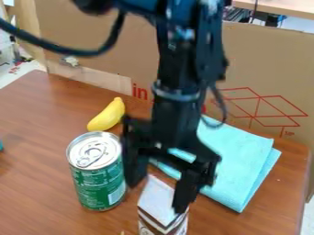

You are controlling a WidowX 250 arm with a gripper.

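Note:
The black gripper point(155, 197) hangs over the front middle of the table, pointing down, its two fingers spread apart. Between and just below them stands a small carton point(162, 210) with a white top and brown and white sides, partly covered by the right finger. Whether the fingers touch it I cannot tell. Close by on the left is an upright green can point(99, 186) with a silver lid. Behind the can lies a yellow toy banana point(107, 114). A folded light-blue cloth point(236, 158) lies to the right, partly behind the gripper.
The brown wooden table point(36, 137) ends at a right edge beyond the cloth. A cardboard panel point(264, 69) with red print stands along its back. A black cable point(58, 47) loops from the arm at the upper left. A small teal thing point(1, 146) shows at the left edge.

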